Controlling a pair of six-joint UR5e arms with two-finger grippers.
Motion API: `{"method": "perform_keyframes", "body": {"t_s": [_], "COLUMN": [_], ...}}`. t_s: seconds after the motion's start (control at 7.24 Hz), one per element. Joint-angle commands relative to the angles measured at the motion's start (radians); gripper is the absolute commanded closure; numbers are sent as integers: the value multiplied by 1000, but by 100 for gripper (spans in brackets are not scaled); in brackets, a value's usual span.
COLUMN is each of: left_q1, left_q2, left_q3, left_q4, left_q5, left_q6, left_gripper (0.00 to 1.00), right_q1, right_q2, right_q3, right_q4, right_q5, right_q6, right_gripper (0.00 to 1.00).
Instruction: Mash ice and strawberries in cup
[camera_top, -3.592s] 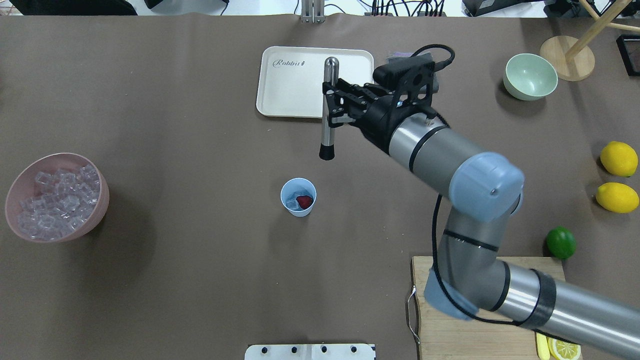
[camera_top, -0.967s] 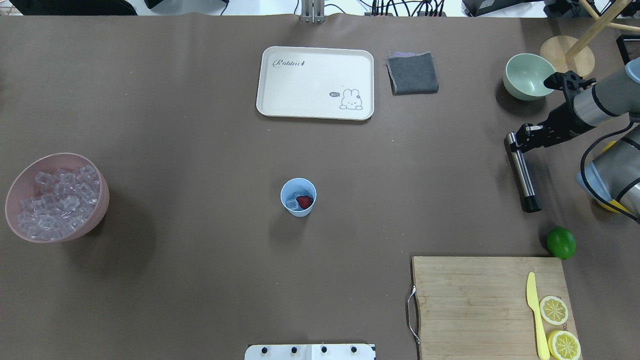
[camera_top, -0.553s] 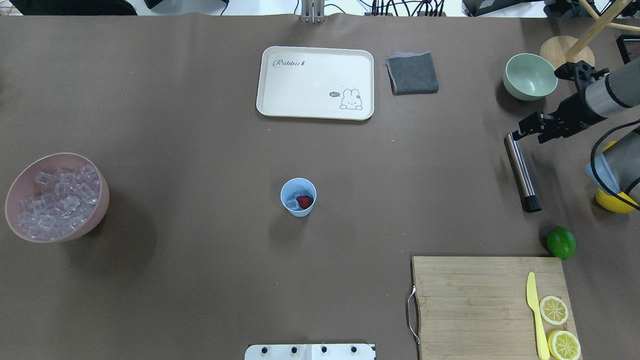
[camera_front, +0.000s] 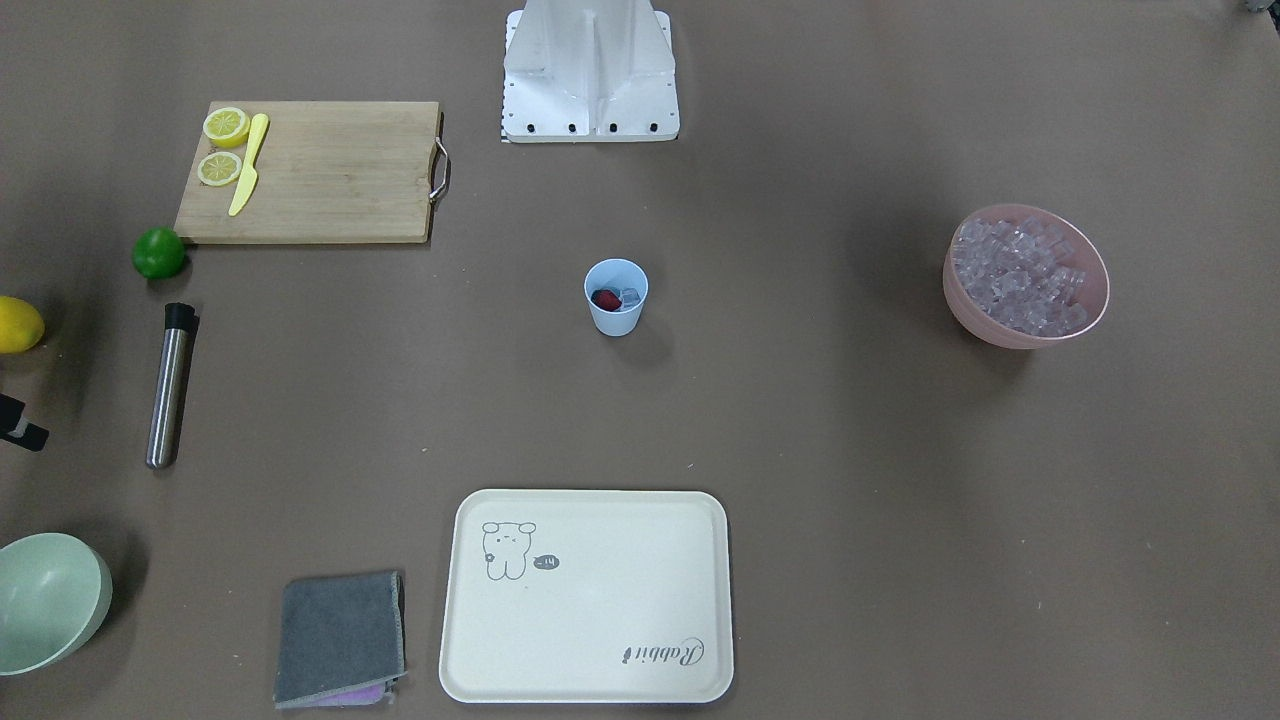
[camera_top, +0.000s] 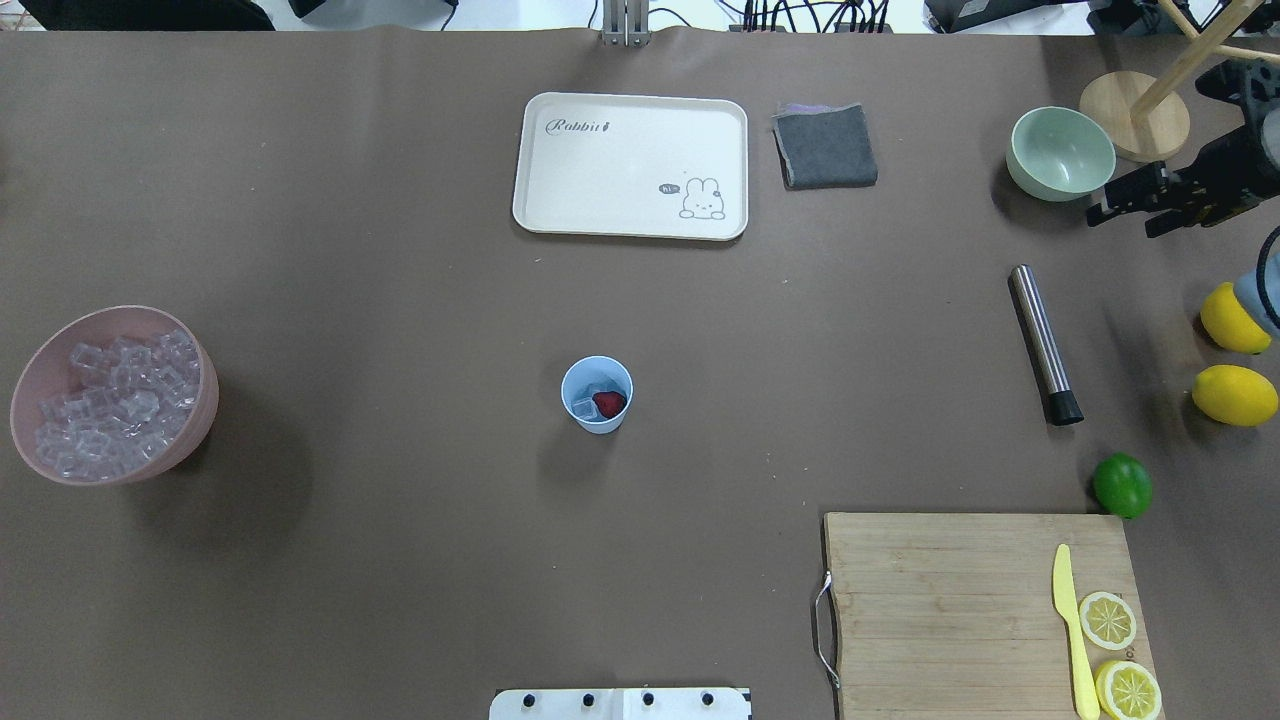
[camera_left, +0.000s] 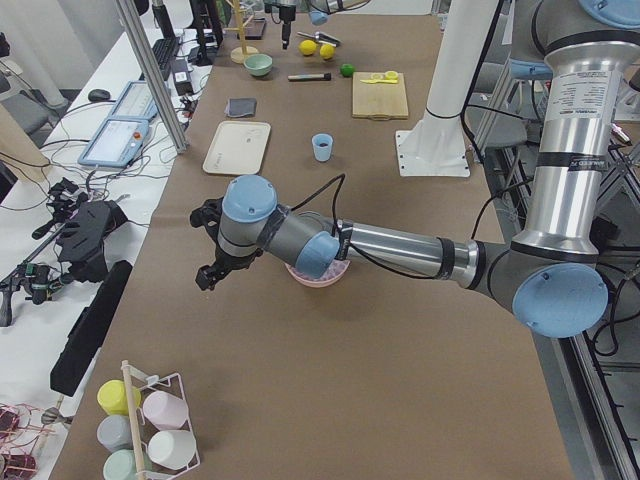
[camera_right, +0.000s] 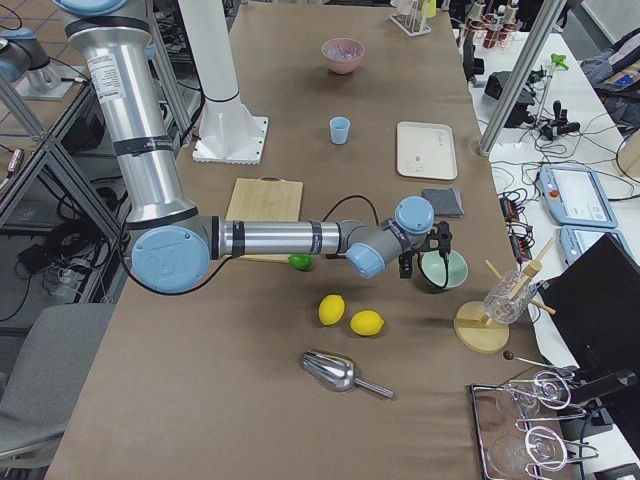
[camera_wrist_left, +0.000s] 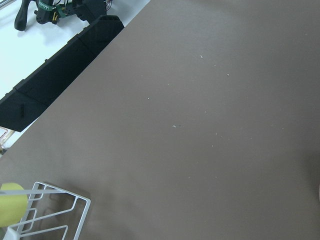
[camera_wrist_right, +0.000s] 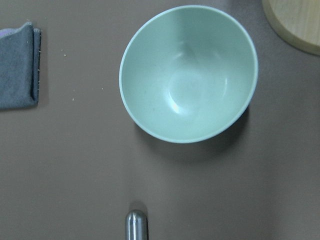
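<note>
The small light-blue plastic cup (camera_front: 615, 318) stands upright in the middle of the tabletop. Inside it lie one red strawberry (camera_top: 609, 403) and a few clear ice cubes (camera_top: 583, 407). I judge the cup light and easy to tip, so a grip around its wall is the better hold. The ice is hard and slippery, and the berry should be soft.

The steel muddler with black tip (camera_top: 1043, 340) lies flat near the right edge. It looks stiff and smooth, best taken on the bare shaft.

The right gripper (camera_top: 1122, 222) hangs near the far right corner, beside the pale green bowl (camera_wrist_right: 150, 127). Its jaws seem apart and hold nothing.

The left gripper (camera_left: 207, 278) hovers by the left edge, beyond the pink bowl (camera_top: 205, 410). I cannot tell its opening.
</note>
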Motion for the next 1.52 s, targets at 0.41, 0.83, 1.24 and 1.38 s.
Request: {"method": "perform_keyframes", "body": {"t_s": [0.41,0.83,1.24,1.38], "left_q1": [-39,-56,-45,-39], "left_q2": [-99,-150,-187,-196], "left_q3": [-21,-20,-15,-17], "left_q4": [286,410,410,411], "left_q5": [-4,-1,9,13], "left_q6": [-163,-274,-496,-568], "left_gripper": [3,3,3,3], "right_q1": [227,277,272,272], "right_q2": [-71,-161,-163,-165], "right_q3": [368,448,444,444], "right_q4": [-628,-743,-743,-743], "right_q5": [-46,-103,-183,-189], "right_q6": [-457,-618,-618,-618], "right_gripper": [0,0,0,0]}}
